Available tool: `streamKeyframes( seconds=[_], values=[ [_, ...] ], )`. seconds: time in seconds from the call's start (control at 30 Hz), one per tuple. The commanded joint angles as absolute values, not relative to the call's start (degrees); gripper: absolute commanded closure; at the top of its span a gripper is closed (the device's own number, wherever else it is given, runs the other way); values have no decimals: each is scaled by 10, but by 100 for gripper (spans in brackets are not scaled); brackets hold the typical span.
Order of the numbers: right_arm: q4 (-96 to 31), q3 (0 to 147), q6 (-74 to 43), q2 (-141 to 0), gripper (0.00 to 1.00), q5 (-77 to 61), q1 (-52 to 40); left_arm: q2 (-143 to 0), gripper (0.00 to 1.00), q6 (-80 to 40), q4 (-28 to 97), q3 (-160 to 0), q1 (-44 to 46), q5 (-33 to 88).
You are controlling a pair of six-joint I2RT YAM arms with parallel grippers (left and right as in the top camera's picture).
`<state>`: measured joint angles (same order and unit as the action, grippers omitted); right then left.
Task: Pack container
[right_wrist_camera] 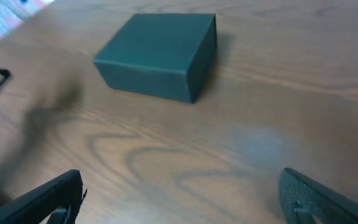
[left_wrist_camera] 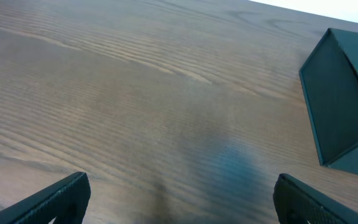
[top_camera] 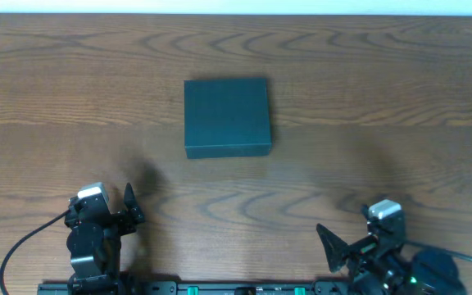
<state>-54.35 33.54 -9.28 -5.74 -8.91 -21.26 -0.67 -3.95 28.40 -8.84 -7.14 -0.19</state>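
Observation:
The container [top_camera: 227, 116] is a dark, roughly square box, closed, lying flat in the middle of the wooden table. It also shows at the right edge of the left wrist view [left_wrist_camera: 344, 102] and at the top of the right wrist view [right_wrist_camera: 160, 55]. My left gripper [top_camera: 129, 205] is open and empty near the front left edge, well short of the box. My right gripper [top_camera: 347, 242] is open and empty near the front right edge. Its fingers [right_wrist_camera: 179, 196] frame bare wood; so do the left fingers [left_wrist_camera: 179, 199]. No snack packets are in view.
The wooden table [top_camera: 383, 98] fills the view, with its far edge along the top. Cables run from both arm bases at the front corners. A dark rail lies along the front edge [top_camera: 220, 288].

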Motion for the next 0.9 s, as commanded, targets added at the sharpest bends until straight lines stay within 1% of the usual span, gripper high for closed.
streamKeyframes(
  seconds=[0.0, 0.07, 0.2, 0.4, 0.87],
  values=[
    [-513, 273, -45, -26, 1, -68, -217, -3, 5, -27, 283, -79, -75, 0],
    [-487, 226, -45, -1, 1, -68, -217, -3, 5, -28, 283, -79, -75, 0],
    [-454, 167, -42, -3, 1, -69, -218, -3, 5, -27, 283, -79, -75, 0],
    [-464, 104, -42, -3, 1, -84, -218, -3, 5, -28, 283, -79, -75, 0],
    [-458, 102, -42, -3, 1, -84, -218, -3, 5, -28, 283, -79, -75, 0]
  ],
)
